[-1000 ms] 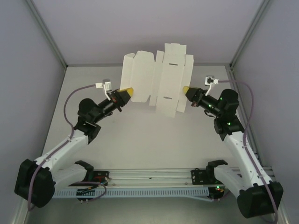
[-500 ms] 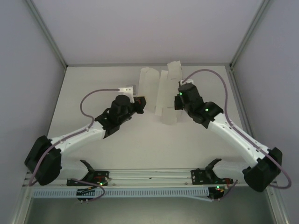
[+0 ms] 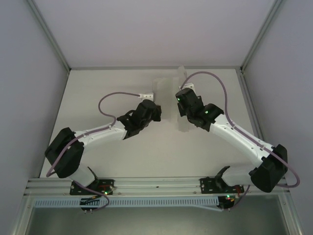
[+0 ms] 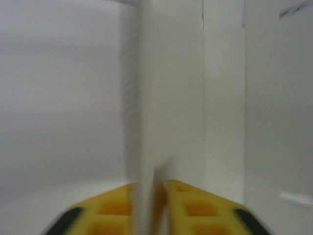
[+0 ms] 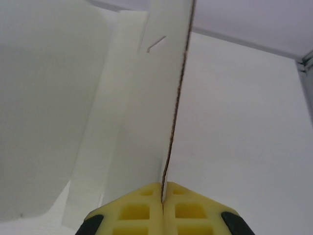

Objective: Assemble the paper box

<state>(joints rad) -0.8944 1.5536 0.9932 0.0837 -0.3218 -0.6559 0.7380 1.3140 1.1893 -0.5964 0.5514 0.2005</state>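
Note:
The paper box (image 3: 182,73) is a pale white card sheet held upright over the middle of the table, blurred by motion between the two arms. My left gripper (image 3: 158,111) is at its left side. In the left wrist view a card panel (image 4: 171,98) stands edge-on between the yellow fingers (image 4: 195,210). The left gripper (image 4: 152,196) has its jaws slightly apart, with a thin gap beside the card. My right gripper (image 3: 178,97) is at the sheet's right side. The right gripper (image 5: 163,193) is shut on a card edge (image 5: 142,122).
White table (image 3: 98,88) inside a cage with grey walls and metal corner posts (image 3: 49,36). Purple cables (image 3: 215,81) arc over both wrists. A rail (image 3: 156,183) with the arm bases runs along the near edge.
Both arms have swung inward to the middle, bringing the spread-out sheet together into a narrow, blurred shape. The left jaws have parted a little round the card.

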